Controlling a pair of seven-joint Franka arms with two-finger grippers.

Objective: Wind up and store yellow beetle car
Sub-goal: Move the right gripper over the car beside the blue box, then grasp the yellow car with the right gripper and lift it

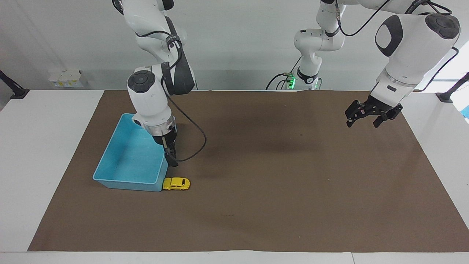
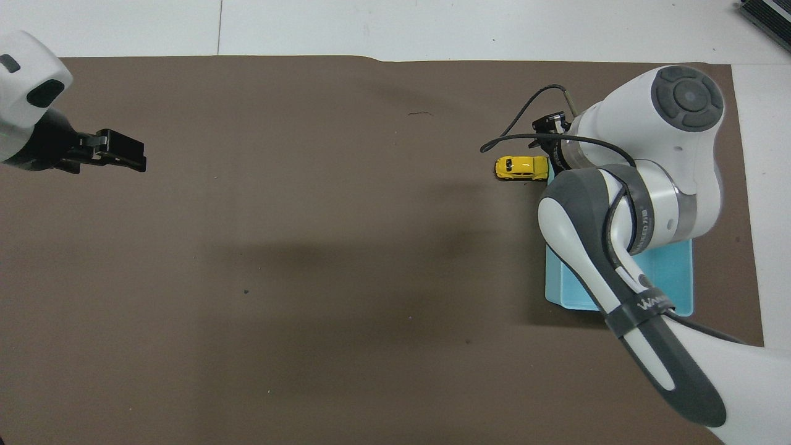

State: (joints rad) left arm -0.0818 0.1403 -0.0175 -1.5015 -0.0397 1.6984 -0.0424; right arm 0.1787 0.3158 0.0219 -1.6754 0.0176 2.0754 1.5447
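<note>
The blue bin (image 1: 133, 157) stands on the brown mat (image 1: 278, 176) toward the right arm's end of the table. The right gripper (image 1: 171, 161) hangs low just above the bin's corner, over the yellow beetle car (image 1: 176, 183), fingers apart and holding nothing. The car rests on the mat, touching the bin's corner farthest from the robots. The left gripper (image 1: 368, 117) hovers released above the mat, well apart.

right hand (image 1: 171, 161) over bin (image 1: 110, 161) edge | car (image 1: 176, 183) beside bin
</note>
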